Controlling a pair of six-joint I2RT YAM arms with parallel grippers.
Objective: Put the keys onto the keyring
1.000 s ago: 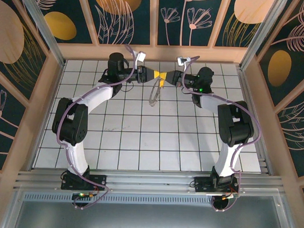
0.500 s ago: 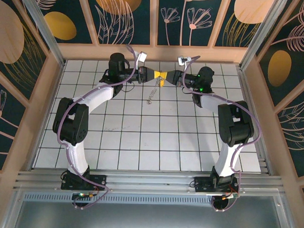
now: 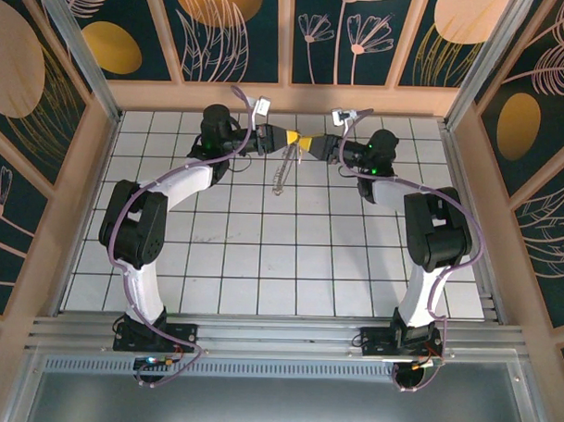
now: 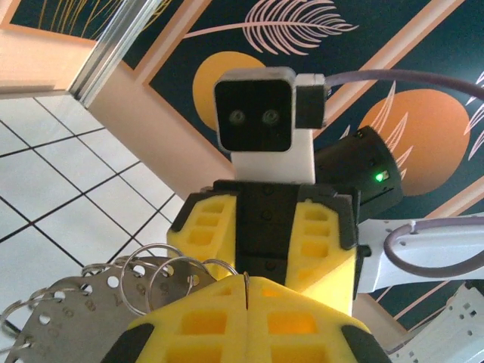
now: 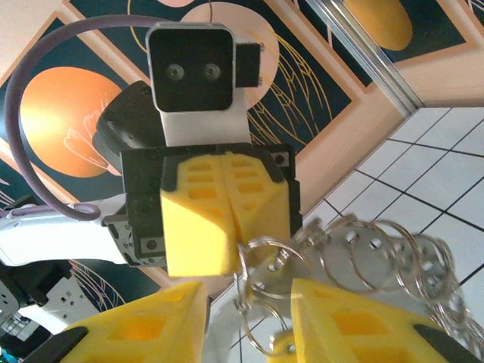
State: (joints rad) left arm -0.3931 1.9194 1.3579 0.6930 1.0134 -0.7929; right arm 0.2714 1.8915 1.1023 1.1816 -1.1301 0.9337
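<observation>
Fingers (image 4: pixel 198 324) of the left gripper (image 4: pixel 246 291), yellow ribbed pads, are pressing fully together along one seam and are pinching the keyring (image 4: pixel 76 310) at their tip. Just beyond, the right gripper (image 5: pixel 246 295) is facing it nose to nose with its own yellow pads standing apart, and one of the small split rings (image 5: pixel 270 266) is hanging in that gap; whether the ring is touching either pad cannot be told. Threaded with small split rings, the keyring's thin perforated plate is reaching out to one side, carrying a row of round holes; tiny marks beside the holes are too blurred to read. Seen from above, the keyring is dangling slantwise below the meeting fingertips, clear of the white tiled table (image 3: pixel 262 257), near the table's far edge. Behind each set of pads, a white wrist camera (image 4: pixel 255 106) with a black face is sitting on top of the opposing arm, a green light (image 4: pixel 377 177) is glowing on the right arm's black joint, and a purple cable (image 5: pixel 45 128) is looping away from the left arm. Farthest back, dark blue wall panels (image 3: pixel 233 33) with orange discs and pale leaf outlines are closing off the cell.
</observation>
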